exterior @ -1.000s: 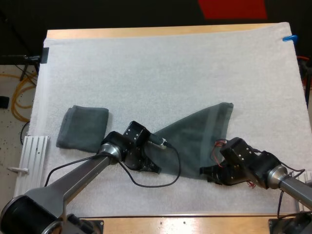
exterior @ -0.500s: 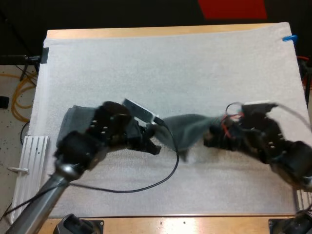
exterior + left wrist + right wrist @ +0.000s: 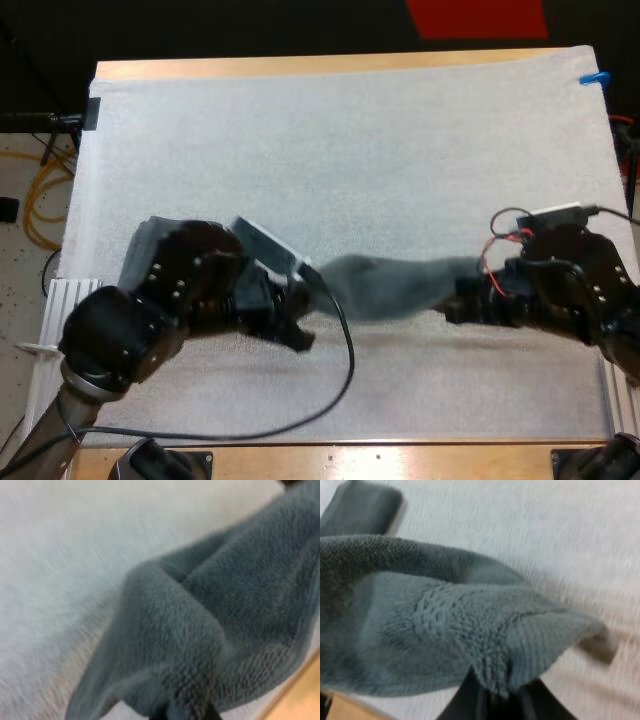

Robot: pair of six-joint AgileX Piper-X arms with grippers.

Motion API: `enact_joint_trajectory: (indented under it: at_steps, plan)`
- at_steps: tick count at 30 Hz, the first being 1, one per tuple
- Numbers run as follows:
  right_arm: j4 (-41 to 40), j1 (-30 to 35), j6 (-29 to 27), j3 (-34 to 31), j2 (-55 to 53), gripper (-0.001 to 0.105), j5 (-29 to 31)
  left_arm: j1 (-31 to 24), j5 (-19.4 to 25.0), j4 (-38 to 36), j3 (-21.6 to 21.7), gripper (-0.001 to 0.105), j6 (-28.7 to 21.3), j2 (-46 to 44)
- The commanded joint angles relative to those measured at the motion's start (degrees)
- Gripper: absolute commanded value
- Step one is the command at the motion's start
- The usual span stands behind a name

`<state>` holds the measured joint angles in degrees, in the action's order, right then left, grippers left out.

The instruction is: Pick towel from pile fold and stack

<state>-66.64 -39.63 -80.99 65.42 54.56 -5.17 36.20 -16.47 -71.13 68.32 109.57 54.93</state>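
1. High view: a dark grey-green terry towel [image 3: 390,288] hangs stretched as a narrow band between the two grippers. It is over the near half of the white mat [image 3: 350,130], closer to the near edge of the wooden table [image 3: 300,66] than to the far one.
2. The left gripper [image 3: 303,318] is at the band's left end and the right gripper [image 3: 452,306] at its right end. From this view the fingers themselves are hard to make out.
3. Left wrist view: the towel [image 3: 200,630] bunches down into this arm's dark fingers, which pinch a gathered edge from both sides. A strip of bare table wood [image 3: 300,695] shows just past the cloth; the mat lies under the rest.
4. Right wrist view: the fingers [image 3: 462,700] are pressed onto a ribbed hem corner of the towel [image 3: 420,625], with cloth draped over and away from them.
5. A folded dark grey-green towel [image 3: 145,245] lies flat on the mat near the table's left edge. In the high view the left arm covers much of it. The right wrist view shows it [image 3: 360,510] beyond the held towel, apart from it.
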Motion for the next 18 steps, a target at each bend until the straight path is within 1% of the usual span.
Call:
enact_joint_trajectory:
  at_steps: [1,2,4,7,9,10,11,13,14,15,17,18]
  plan:
    - [-1.97,0.02,0.16,0.58,-1.49,0.0,-2.25,1.41,0.51,-1.98,0.3,0.0,1.43,-0.37]
    - [-2.5,0.02,0.21,0.58,-1.9,0.0,-2.95,2.18,1.08,-2.4,0.3,0.0,2.12,-0.37]
    - [-5.12,0.02,0.89,0.58,-3.49,0.0,-4.17,5.11,3.68,-2.8,0.3,0.0,4.0,-0.37]
    - [-7.97,0.02,2.44,0.58,-5.01,0.0,-4.15,8.03,4.38,-2.78,0.18,0.0,5.81,-0.37]
    - [-9.35,0.02,2.54,0.58,-5.4,0.0,-4.15,8.97,5.68,-2.66,0.17,0.0,6.56,-0.37]
    - [-9.65,0.02,2.52,0.57,-5.38,0.0,-4.15,9.17,7.32,-2.65,0.17,0.0,7.01,-0.37]
    - [-9.61,0.02,2.52,0.31,-5.36,0.0,-4.14,9.13,8.06,-2.63,0.16,0.0,7.13,-0.37]
    - [-7.56,0.02,2.52,-1.22,-4.51,0.0,-3.85,9.15,13.87,-0.92,-0.54,0.0,7.13,-0.13]
    - [-6.66,0.02,2.51,-1.64,-4.28,0.0,-3.84,9.15,15.33,-0.35,-0.98,0.0,7.12,0.03]
    - [-4.58,0.02,2.32,-2.96,-3.38,0.0,-3.55,9.12,16.47,1.62,-2.12,0.0,6.94,0.46]
    - [-0.9,0.03,2.32,-5.39,-1.46,0.0,-2.01,8.34,16.45,5.32,-4.48,0.0,6.66,1.83]
    - [2.53,0.15,2.16,-6.96,-0.02,0.0,-0.82,7.74,16.17,7.44,-6.01,0.0,6.48,2.98]
